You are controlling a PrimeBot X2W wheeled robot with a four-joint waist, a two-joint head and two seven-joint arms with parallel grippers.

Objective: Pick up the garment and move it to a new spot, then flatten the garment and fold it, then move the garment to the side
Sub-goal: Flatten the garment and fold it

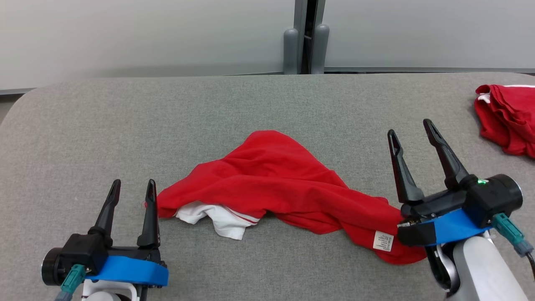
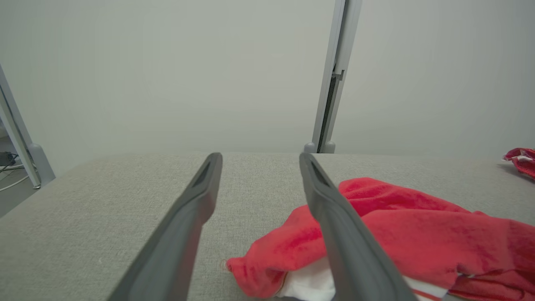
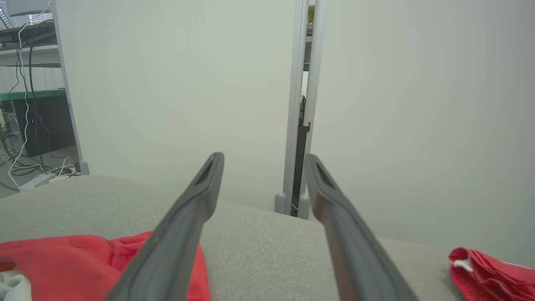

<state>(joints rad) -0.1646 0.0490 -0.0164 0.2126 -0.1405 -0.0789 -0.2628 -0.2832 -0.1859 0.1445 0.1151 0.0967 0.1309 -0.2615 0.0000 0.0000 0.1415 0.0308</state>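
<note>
- left gripper [image 1: 133, 182]: near front-left edge of bench [image 1: 250, 100], jaws wide apart, empty, pointing straight ahead
- right gripper [image 1: 409, 127]: near front-right edge, jaws wide apart, empty, leaning slightly left
- right forearm [image 1: 480, 267]: pale, rising from below

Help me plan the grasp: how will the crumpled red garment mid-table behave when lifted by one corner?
Probably floppy: the red garment lies in soft folds, so it would drape from one pinch. It looks thin, so likely light. Pushed on the grey fabric table, it may bunch rather than slide.

Bright, even light; soft shadows; sharp focus.
</note>
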